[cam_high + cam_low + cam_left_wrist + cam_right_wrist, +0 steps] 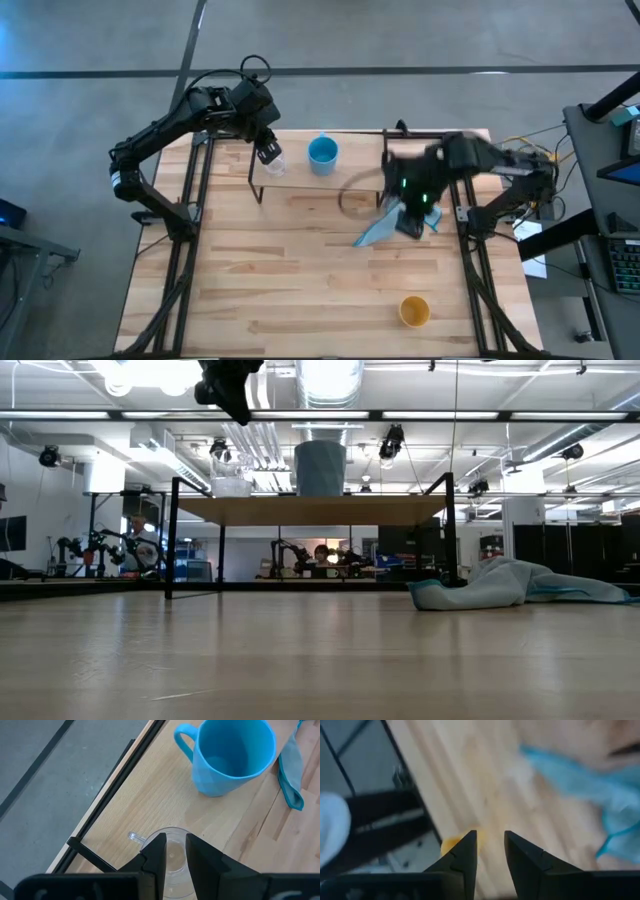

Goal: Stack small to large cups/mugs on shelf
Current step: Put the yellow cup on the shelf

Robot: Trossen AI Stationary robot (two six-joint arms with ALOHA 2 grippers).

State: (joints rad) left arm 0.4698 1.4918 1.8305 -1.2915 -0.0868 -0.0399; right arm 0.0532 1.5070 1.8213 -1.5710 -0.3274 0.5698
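Observation:
The clear glass (273, 163) (232, 486) stands on its base at the left end of the shelf (352, 150) (310, 511). The light blue cup (323, 153) (320, 468) (232, 755) stands upright beside it. My left gripper (267, 149) (238, 405) (175, 845) hangs above the glass (172, 862), fingers pointing down, a narrow gap between them, clear of it. The yellow-orange cup (414, 311) (451, 843) stands near the table's near right corner. My right gripper (415, 205) (490, 842) hovers, narrowly open, over the table by the light blue cloth (383, 229).
The light blue cloth (515, 584) (580, 785) lies crumpled on the table, right of the shelf's middle. Thin black shelf legs (170, 538) stand at the shelf's ends. Bare tabletop (300, 280) stretches across the near half. A person sits in the room behind (322, 555).

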